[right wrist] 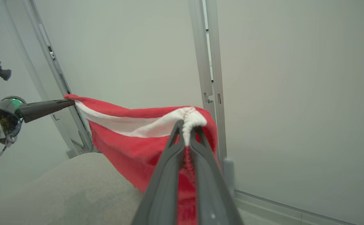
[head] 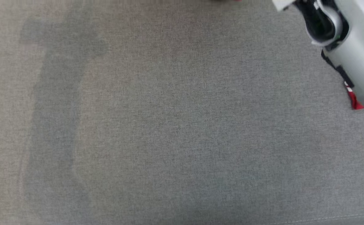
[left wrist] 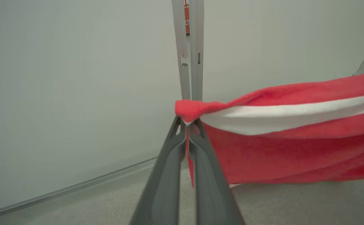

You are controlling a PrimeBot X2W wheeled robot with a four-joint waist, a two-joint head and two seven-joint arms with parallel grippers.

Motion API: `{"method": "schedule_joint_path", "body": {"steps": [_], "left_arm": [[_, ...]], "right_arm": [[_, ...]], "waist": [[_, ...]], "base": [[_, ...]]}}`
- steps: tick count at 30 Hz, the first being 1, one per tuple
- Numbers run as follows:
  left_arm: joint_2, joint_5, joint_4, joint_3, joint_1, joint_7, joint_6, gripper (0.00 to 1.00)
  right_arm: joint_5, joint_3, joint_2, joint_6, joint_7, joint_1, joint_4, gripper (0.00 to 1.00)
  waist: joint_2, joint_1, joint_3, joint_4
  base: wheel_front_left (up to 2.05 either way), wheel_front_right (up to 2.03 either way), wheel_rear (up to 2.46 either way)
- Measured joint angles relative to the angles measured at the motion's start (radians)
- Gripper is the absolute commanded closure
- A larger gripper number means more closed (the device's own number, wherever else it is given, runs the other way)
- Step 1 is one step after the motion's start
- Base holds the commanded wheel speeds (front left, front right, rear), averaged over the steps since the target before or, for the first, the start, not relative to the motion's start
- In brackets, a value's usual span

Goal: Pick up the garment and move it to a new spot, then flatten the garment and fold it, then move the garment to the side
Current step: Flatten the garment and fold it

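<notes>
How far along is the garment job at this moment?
Done: the pickup. The red-and-white garment is up off the grey surface, one end pinched in the shut left gripper, the other in the right gripper. In hand: the move to a new spot, with the garment stretched between them. Left: laying it flat, folding it, moving it aside.

A pale grey pair of upright rails [right wrist: 213, 62] splits smooth, off-white wall panels [right wrist: 294, 78] under soft, even light. A skirting strip [right wrist: 294, 208] runs along the wall's foot to the right of the rails, and a second rail [right wrist: 49, 62] stands well to their left. In front of the rails spreads a grey woven cloth surface [head: 182, 125], crossed by a darker band [head: 57, 125], with a stitched seam [head: 341, 216] near one edge.
</notes>
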Motion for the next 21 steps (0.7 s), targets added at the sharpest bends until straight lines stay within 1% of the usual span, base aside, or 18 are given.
{"method": "schedule_joint_path", "body": {"steps": [4,6,10,14,17,21], "left_arm": [[0.045,-0.106,-0.039,-0.041,0.139,0.064,0.0,1.0],[0.079,-0.16,-0.079,-0.066,0.214,0.112,0.0,1.0],[0.16,-0.265,-0.163,-0.099,0.351,0.226,0.0,1.0],[0.231,-0.329,-0.273,-0.138,0.471,0.334,0.003,1.0],[0.296,-0.38,-0.392,-0.174,0.571,0.42,0.032,1.0],[0.385,-0.432,-0.55,-0.207,0.667,0.501,0.082,1.0]], "right_arm": [[0.047,0.068,-0.029,0.0,0.0,0.133,-0.042,1.0],[0.078,0.127,-0.048,0.0,0.0,0.206,-0.064,1.0],[0.137,0.267,-0.108,0.0,0.002,0.303,-0.121,1.0],[0.191,0.388,-0.176,0.0,0.026,0.377,-0.183,1.0],[0.232,0.445,-0.228,0.0,0.065,0.431,-0.243,1.0],[0.24,0.475,-0.286,0.0,0.143,0.501,-0.334,1.0]], "waist": [[0.0,0.0,-0.063,-0.001],[0.0,-0.0001,-0.104,-0.003],[0.0,-0.0001,-0.187,-0.007],[0.0,-0.0001,-0.264,-0.009],[0.0,-0.0002,-0.325,-0.01],[0.0,-0.0001,-0.39,-0.01]], "base": [[0.0,0.0,0.0],[0.0,0.0,0.0],[0.0,0.0,0.0],[0.0,0.0,0.0],[0.0,0.0,0.0],[0.0,0.0,0.0]]}}
